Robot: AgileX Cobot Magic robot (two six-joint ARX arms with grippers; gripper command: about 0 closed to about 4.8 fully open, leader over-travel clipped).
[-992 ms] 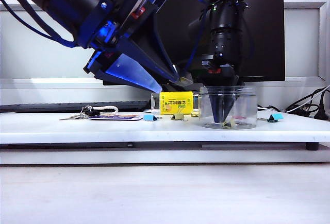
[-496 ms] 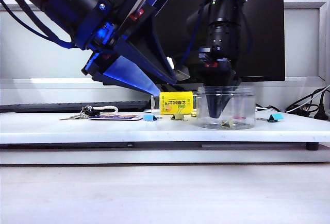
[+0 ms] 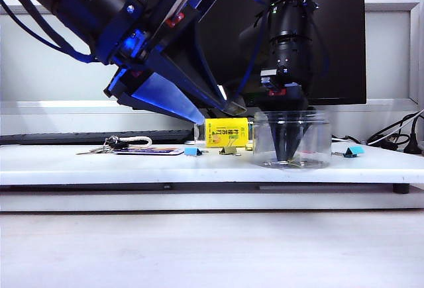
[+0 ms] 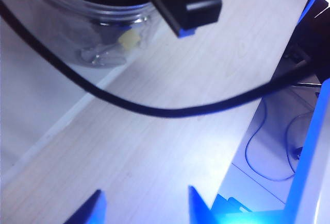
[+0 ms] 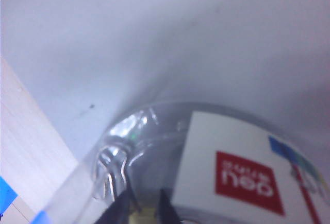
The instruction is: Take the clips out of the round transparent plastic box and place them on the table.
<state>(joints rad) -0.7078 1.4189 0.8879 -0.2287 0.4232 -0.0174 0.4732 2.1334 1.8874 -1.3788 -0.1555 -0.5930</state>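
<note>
The round transparent plastic box (image 3: 291,140) stands on the white table (image 3: 132,163), right of the middle. My right gripper (image 3: 288,158) reaches straight down into it, near the bottom. In the right wrist view the right gripper (image 5: 143,206) is closing on a pale-yellow clip (image 5: 145,217), whose silver wire handles (image 5: 109,168) show beside the fingers. The left wrist view shows the box (image 4: 98,33) with a yellow clip (image 4: 129,39) inside. Another olive clip (image 3: 230,149) lies on the table left of the box. My left gripper (image 3: 218,112) hangs open above that clip, and the left gripper (image 4: 144,201) holds nothing.
A yellow printed box (image 3: 226,132) stands just left of the jar. A blue clip (image 3: 192,150), keys and a card (image 3: 126,146) lie further left. A teal clip (image 3: 354,149) lies right of the jar. A black monitor (image 3: 344,36) and cables (image 3: 397,136) are behind.
The right gripper rose a little inside the box, then sank back toward its bottom. The box shifted slightly with it. The left arm has stayed in place.
</note>
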